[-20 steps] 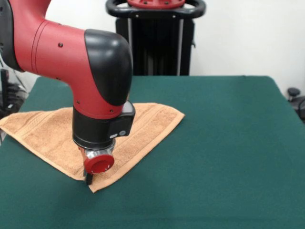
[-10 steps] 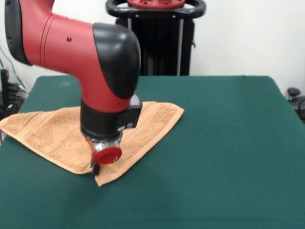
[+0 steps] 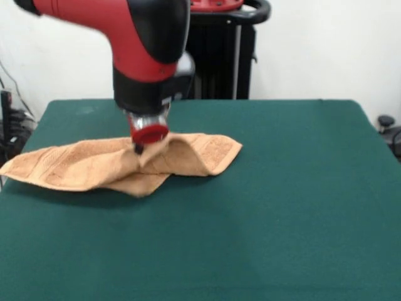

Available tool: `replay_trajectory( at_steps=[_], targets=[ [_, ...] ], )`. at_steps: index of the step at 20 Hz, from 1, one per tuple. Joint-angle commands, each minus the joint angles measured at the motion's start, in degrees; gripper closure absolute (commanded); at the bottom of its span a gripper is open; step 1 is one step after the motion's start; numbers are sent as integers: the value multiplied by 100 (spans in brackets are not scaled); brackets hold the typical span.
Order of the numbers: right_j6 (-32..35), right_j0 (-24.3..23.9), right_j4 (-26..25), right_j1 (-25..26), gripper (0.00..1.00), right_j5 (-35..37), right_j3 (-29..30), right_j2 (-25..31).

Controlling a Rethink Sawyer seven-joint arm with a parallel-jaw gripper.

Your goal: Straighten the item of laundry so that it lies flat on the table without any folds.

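Observation:
The item of laundry (image 3: 81, 166), a tan terry towel, lies on the left half of the green table (image 3: 282, 207). Its near corner is lifted off the cloth and hangs from my gripper (image 3: 139, 149), which is shut on that corner just above the towel's middle. The raised cloth forms a hump, with a fold tucked under at the front (image 3: 145, 183). The towel's left end reaches the table's left edge and its right corner (image 3: 233, 148) still rests flat.
A black stand (image 3: 216, 53) with a red-topped ring rises behind the table's far edge. Dark equipment shows past the left edge (image 3: 9, 128) and at the right edge (image 3: 390, 128).
My gripper has risen and moved toward the far side, carrying the towel's near corner up and back. The towel has gone from a flat triangle to a bunched, folded shape.

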Motion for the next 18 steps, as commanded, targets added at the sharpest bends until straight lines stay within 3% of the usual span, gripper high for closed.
replay_trajectory(
  at_steps=[1,9,18],
  targets=[
    [-1851,77,-314,-667,100,942,1445,362],
    [-1647,-8,-274,-1168,100,1219,2192,384],
    [-1204,-188,192,-1586,100,1470,3129,446]
  ],
)
